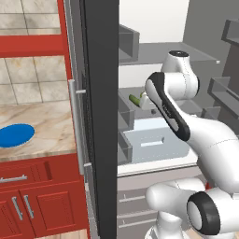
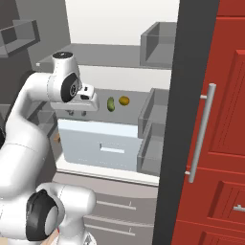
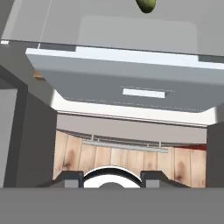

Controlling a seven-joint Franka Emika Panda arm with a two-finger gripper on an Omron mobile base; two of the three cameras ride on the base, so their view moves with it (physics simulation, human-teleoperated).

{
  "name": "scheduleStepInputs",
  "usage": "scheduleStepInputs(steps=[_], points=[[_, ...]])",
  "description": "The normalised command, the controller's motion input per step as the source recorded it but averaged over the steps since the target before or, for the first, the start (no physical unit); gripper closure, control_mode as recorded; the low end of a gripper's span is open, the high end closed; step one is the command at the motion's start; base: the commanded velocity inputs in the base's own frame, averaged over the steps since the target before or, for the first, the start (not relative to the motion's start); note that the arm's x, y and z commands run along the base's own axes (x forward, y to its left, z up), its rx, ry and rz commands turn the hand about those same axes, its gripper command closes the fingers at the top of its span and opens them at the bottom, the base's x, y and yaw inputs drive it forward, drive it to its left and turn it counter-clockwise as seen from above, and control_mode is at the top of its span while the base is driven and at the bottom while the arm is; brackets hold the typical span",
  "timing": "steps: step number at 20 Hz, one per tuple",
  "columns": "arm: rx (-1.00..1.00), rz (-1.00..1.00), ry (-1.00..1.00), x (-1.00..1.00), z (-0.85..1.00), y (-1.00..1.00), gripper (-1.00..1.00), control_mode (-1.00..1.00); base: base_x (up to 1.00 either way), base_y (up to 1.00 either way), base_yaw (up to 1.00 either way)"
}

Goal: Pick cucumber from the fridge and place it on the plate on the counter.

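Apparently we hang our gripper with jaws apart and empty at centre-left of the right base view, because the cucumber lies apart, mid-frame on the fridge shelf.

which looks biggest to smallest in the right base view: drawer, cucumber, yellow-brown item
1. drawer, by far the largest
2. cucumber and yellow-brown item look nearly alike in size side by side on the shelf; the cucumber seems slightly longer, too close to rank firmly
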Motion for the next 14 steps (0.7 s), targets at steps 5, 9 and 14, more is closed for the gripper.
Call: scheduleStepInputs(steps=[5,9,14], points=[[0.00,0.00,-0.05,-0.15,0.00,-0.03,-1.00,-1.00,0.00,0.00,0.00],[0.00,0.00,-0.26,0.00,0.00,0.00,-1.00,-1.00,0.00,0.00,0.00],[0.00,0.00,-0.06,0.00,0.00,-0.14,-1.00,-1.00,0.00,0.00,0.00]])
